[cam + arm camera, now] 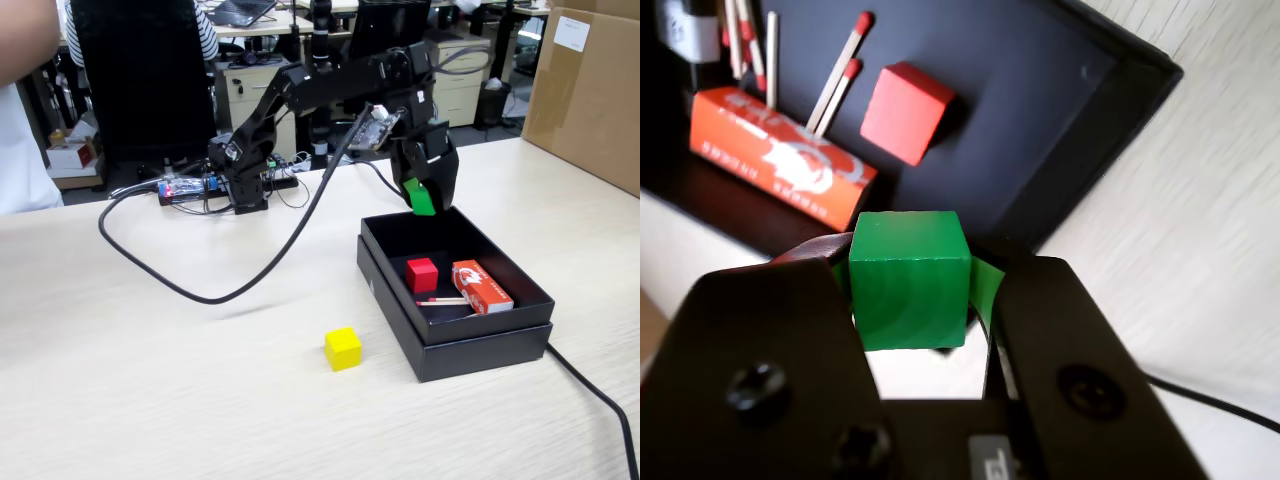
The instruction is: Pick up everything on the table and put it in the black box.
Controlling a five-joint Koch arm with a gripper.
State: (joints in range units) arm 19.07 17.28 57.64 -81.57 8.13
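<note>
The gripper (424, 198) hangs above the black box (390, 285), clamped on the green cube (908, 278), seemingly to drop it beside the red cube (421, 274); the yellow cube (342, 348) waits on the tabletop (150, 380).

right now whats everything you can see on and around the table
green cube: 1, green, held in the gripper above the black box's far edge
red cube: 1, red, inside the black box
yellow cube: 1, yellow, on the table, left of the box in the fixed view
matchbox: 1, orange-red, in the box, right of the red cube in the fixed view
matchsticks: several, red-tipped, in the box by the matchbox
black box: 1, matte black, on the table
brown carton: 1, brown, far right in the fixed view
table: 1, beige wood-grain
gripper: 1, black, shut on the green cube
</note>
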